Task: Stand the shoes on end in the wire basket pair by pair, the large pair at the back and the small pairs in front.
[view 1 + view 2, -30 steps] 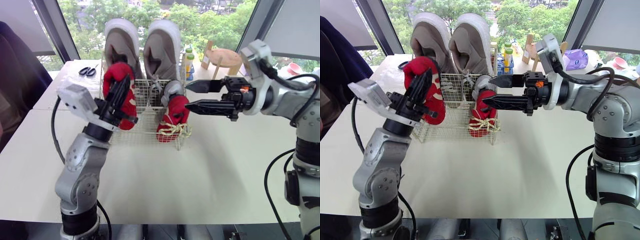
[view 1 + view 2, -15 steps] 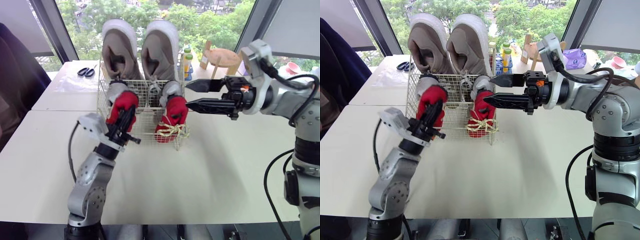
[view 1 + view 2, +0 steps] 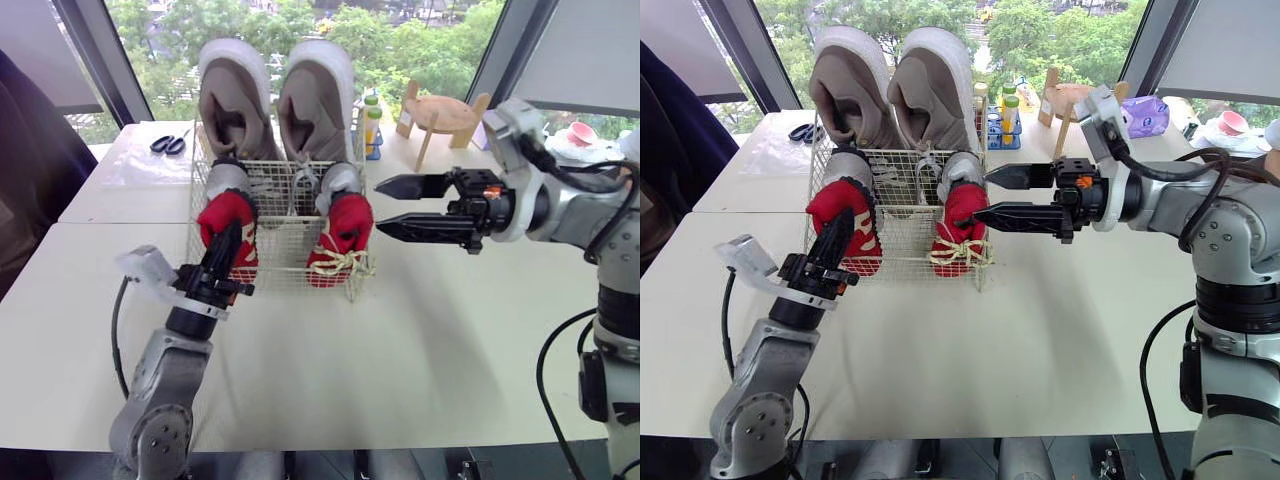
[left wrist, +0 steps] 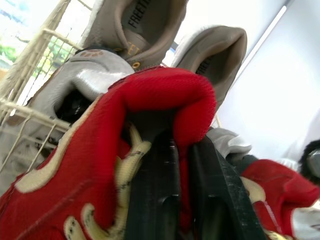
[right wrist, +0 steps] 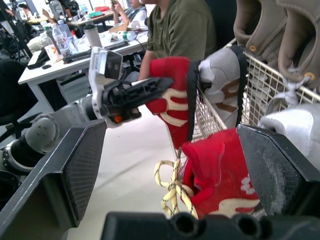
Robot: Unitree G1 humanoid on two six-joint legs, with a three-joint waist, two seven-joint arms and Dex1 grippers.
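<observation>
One small red shoe (image 3: pixel 222 212) stood on end, its upper edge pinched between the fingers of the left gripper (image 3: pixel 230 240), one finger inside the opening and one outside. It was at the front left corner of the wire basket (image 3: pixel 285 255); whether inside the mesh or against it could not be told. The left forearm slanted up from the near edge of the table (image 3: pixel 420 340).

One matching red shoe (image 3: pixel 345 222) stood upright in the basket's front right, with its yellow lace (image 3: pixel 345 263) spilling at the front mesh.
Two small grey shoes (image 3: pixel 228 178) (image 3: pixel 340 180) stood just behind the red ones.
Two large taupe shoes (image 3: pixel 232 95) (image 3: pixel 315 95) stood on end at the back, openings toward the robot, rising well above the rim.

The right gripper (image 3: pixel 380 206) had its fingers spread wide, one above the other. Its tips were just beside the right red shoe, not touching, and the arm reached in level from the right.
</observation>
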